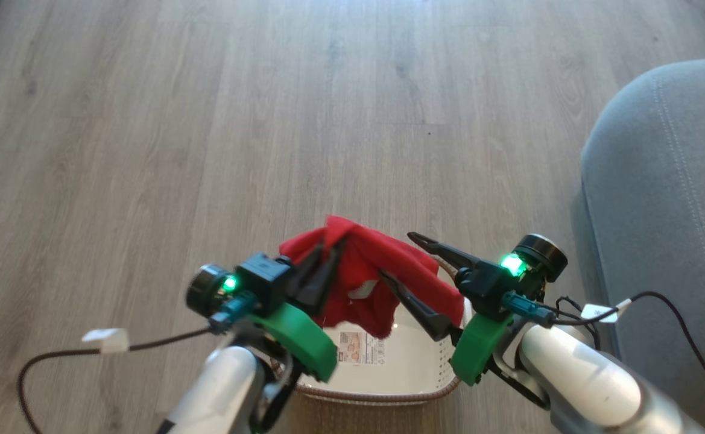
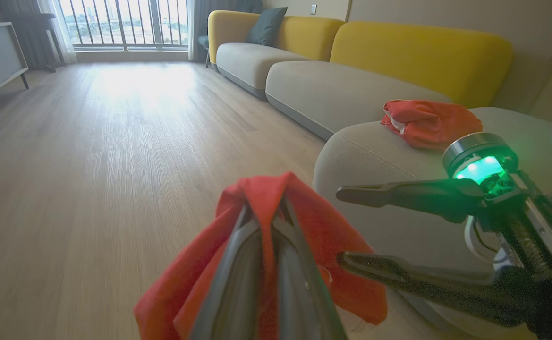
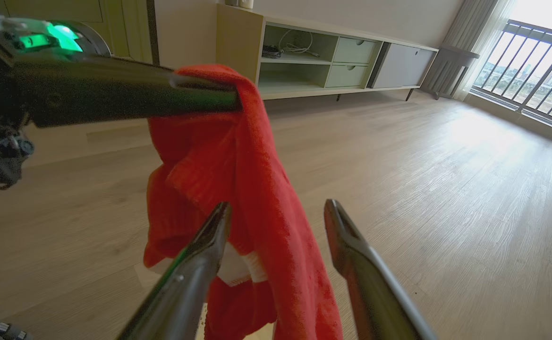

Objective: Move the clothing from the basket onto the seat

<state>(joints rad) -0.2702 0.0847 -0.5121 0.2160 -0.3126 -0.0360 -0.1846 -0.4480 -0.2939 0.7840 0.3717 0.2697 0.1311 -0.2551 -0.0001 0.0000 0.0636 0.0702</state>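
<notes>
Left gripper (image 1: 327, 265), jaws clamped on a red garment (image 1: 388, 265), holds it above the basket (image 1: 382, 395); right gripper (image 1: 401, 256) flanks it, fingers apart. A second red garment (image 2: 429, 123) lies near the rounded edge of the grey seat (image 2: 375, 156). Probably the last piece.

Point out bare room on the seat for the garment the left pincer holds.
Free: the near rounded end of the seat, between its stitched edge and the red garment lying on it. Crowded: above the basket, where the open right pincer flanks the held garment in the left pincer.
</notes>
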